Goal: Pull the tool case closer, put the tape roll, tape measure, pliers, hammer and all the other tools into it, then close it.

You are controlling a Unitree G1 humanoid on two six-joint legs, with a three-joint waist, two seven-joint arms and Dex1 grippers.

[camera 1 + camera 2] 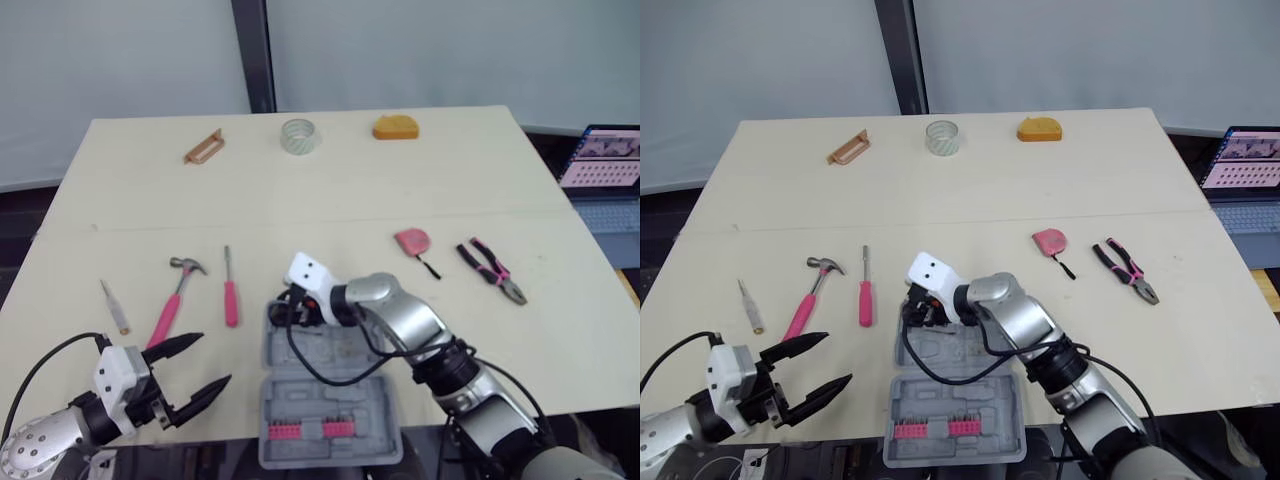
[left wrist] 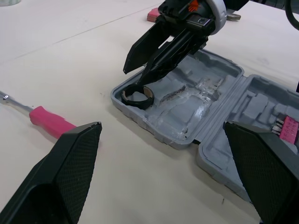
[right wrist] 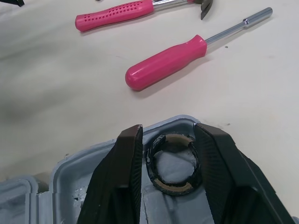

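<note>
The grey tool case [image 1: 345, 395] lies open at the table's front middle, with pink bits in its near half. My right gripper [image 3: 168, 127] reaches into the case's far left corner and is part open above a black tape roll [image 3: 174, 164] that rests flat there. To the left of the case, near the front edge, my left gripper [image 1: 213, 360] hangs open and holds nothing. A pink hammer [image 1: 175, 300], a pink screwdriver [image 1: 230, 290] and a small metal tool [image 1: 114, 307] lie left of the case. The pink tape measure [image 1: 411, 241] and pliers [image 1: 492, 269] lie to its right.
Along the far edge sit a brown handle-shaped piece [image 1: 204, 147], a clear tape roll [image 1: 299, 136] and an orange object [image 1: 397, 127]. A laptop [image 1: 605, 160] stands off the table's right side. A black cable loops over the case beside my right arm.
</note>
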